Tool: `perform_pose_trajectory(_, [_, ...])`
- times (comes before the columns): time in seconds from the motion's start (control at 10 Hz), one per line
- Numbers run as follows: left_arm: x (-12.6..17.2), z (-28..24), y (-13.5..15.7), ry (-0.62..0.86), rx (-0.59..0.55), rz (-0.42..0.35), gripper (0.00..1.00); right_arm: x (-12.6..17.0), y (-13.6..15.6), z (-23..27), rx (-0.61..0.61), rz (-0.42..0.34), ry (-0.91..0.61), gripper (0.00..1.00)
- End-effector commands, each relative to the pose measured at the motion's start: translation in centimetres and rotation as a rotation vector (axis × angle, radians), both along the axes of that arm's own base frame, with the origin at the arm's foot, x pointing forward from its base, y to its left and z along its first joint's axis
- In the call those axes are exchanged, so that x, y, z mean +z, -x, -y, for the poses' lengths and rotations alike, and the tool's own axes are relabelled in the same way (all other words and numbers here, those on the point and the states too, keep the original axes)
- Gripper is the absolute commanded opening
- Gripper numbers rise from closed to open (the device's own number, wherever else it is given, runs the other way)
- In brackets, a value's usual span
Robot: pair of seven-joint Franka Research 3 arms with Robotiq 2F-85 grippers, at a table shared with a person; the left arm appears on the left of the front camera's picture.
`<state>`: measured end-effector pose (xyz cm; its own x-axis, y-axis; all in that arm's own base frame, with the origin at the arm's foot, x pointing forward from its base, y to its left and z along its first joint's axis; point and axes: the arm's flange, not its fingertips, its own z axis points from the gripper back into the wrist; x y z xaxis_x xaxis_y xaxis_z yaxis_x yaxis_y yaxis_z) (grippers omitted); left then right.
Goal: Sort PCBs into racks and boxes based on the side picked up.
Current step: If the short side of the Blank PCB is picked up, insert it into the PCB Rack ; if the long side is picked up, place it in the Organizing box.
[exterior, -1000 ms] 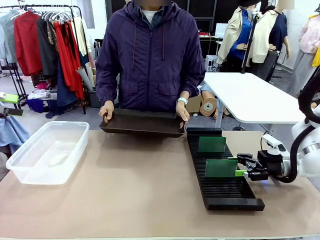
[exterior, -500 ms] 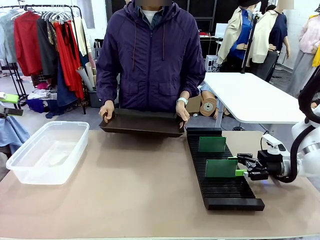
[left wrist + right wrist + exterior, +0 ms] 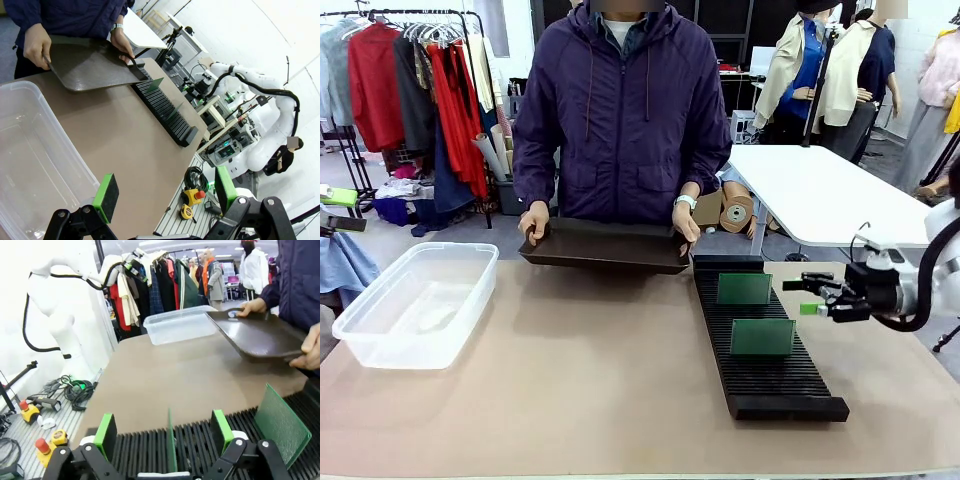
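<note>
Two PCBs upright in rack; right end effector apart, beside its edge.

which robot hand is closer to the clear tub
Left. The left hand hangs open high up, to the left of the clear tub at the table's left end; the right hand is open beyond the black rack.

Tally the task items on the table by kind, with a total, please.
Thin green rectangular circuit boards standing in the rack: 2
Long black ribbed slotted rack: 1
Clear plastic rectangular tub: 1
Shallow smooth black tray held by the person: 1
Total: 5
</note>
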<state>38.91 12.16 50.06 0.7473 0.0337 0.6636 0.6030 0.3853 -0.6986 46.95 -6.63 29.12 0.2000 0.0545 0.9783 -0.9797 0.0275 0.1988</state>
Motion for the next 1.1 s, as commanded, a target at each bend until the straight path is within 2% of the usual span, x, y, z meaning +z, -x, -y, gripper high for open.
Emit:
perform_pose_trajectory(0.0, [0.2,0.1,0.1,0.006,0.001,-0.003,1.0,3.6,1.2,-0.4,0.051,-0.123,-0.008,1.0])
perform_pose_trajectory(0.3, [0.2,0.1,0.1,0.006,0.001,-0.003,1.0,7.6,2.5,-1.1,0.097,-0.494,-0.049,1.0])
perform_pose_trajectory(0.4, [0.2,0.1,0.1,0.006,0.001,-0.003,1.0,8.9,3.1,-1.5,0.097,-0.559,-0.063,1.0])
perform_pose_trajectory(0.6, [0.2,0.1,0.1,0.006,0.001,-0.003,1.0,11.6,4.4,-2.0,0.088,-0.649,-0.075,1.0])
perform_pose_trajectory(1.0, [0.2,0.1,0.1,0.006,0.001,-0.003,1.0,16.2,7.2,-2.9,0.026,-0.736,-0.062,1.0])
